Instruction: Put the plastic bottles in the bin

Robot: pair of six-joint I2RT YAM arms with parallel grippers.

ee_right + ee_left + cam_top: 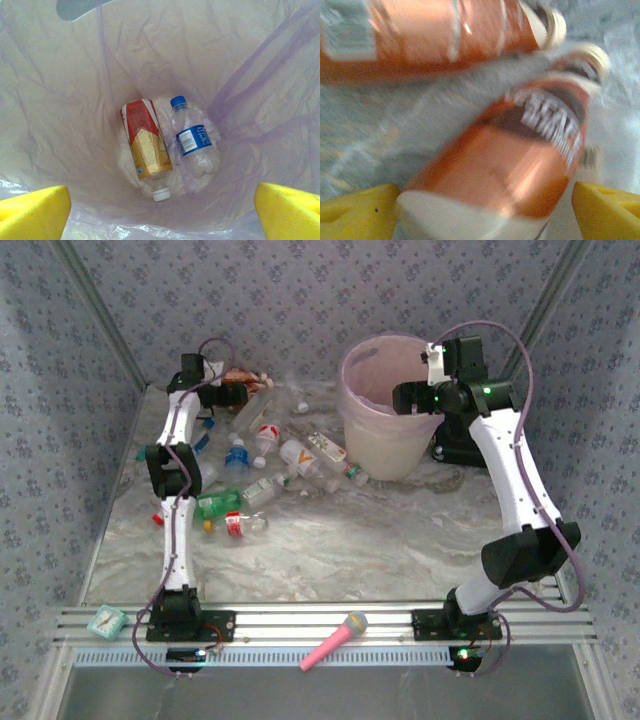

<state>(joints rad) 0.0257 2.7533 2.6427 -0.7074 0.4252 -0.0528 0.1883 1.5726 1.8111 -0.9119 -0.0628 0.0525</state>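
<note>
My left pincer [480,210] is spread wide at the far-left corner of the counter [350,550]. Its yellow fingertips [355,215] stand on either side of an orange-labelled bottle [495,175], and I cannot tell if either one touches it. That bottle takes up nearly the whole gap, so I reckon the closing squeeze is the risky part. If a fingertip lands on the curved wall rather than beside it, the bottle could squirt out and roll. A second orange-labelled bottle [420,35] lies just beyond it and could be knocked away by the same slip. The wrist picture is blurred, so I would not trust the alignment much. My right pincer [160,210] is also spread and holds nothing. It hangs over the mouth of the bin [385,450], where a red-and-gold-labelled bottle [145,145] and a blue-capped bottle [195,142] lie side by side on the pink liner [75,100]. The other plastic bottles [262,485] are scattered on the counter between my left arm and the bin. Carrying one across could snag that pile. It could also bring my two arms together above the rim if the right one does not clear away first.
</note>
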